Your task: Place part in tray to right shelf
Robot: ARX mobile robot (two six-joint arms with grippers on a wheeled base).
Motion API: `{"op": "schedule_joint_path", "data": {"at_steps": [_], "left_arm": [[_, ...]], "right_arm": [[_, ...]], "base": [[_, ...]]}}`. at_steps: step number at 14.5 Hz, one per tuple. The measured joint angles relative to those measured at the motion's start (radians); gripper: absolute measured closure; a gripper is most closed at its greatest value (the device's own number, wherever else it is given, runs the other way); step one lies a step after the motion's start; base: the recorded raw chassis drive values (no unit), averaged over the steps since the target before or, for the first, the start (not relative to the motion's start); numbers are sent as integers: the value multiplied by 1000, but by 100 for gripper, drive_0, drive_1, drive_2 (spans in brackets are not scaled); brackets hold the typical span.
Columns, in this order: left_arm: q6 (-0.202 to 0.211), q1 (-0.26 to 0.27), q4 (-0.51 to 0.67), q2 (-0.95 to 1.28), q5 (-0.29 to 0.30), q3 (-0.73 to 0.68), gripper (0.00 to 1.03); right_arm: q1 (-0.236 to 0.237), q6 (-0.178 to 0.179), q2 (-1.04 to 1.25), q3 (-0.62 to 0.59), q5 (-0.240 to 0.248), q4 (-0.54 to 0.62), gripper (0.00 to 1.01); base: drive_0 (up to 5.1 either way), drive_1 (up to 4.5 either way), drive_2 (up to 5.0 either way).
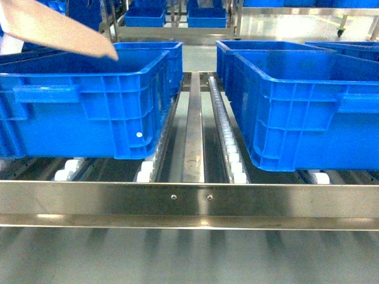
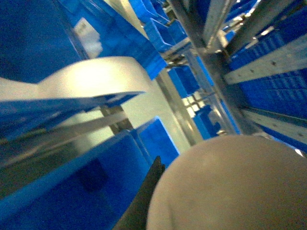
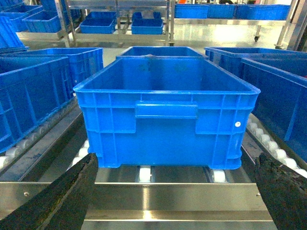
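Observation:
The beige part (image 1: pixel 53 29) hangs tilted in the air at the top left of the head view, its lip over the left blue crate (image 1: pixel 89 100). In the left wrist view its rounded beige body (image 2: pixel 230 187) fills the lower right, pressed against one dark finger (image 2: pixel 149 189) of my left gripper (image 2: pixel 165 177). The part is out of view in the right wrist view. The right shelf's steel front rail (image 1: pixel 189 198) runs across the near side, with white roller tracks (image 1: pixel 228 136) behind it. My right gripper (image 3: pixel 176 165) stands wide open in front of that rail (image 3: pixel 168 196), empty.
A second blue crate (image 1: pixel 308 106) sits on the rollers at the right; my right wrist faces a crate (image 3: pixel 165 110) head-on. More blue crates and steel racks (image 3: pixel 120 19) stand behind. A steel divider (image 1: pixel 193 124) runs between the two crates.

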Motion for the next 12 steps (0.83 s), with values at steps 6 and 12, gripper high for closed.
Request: {"op": "schedule_joint_path", "data": {"at_steps": [6, 12], "left_arm": [[130, 34, -43, 110, -18, 177, 91], [-194, 74, 302, -242, 161, -289, 91]], "right_arm": [[0, 0, 0, 0, 0, 0, 3], [0, 0, 0, 0, 0, 0, 3]], "base": [[0, 0, 0], [0, 0, 0]]}}
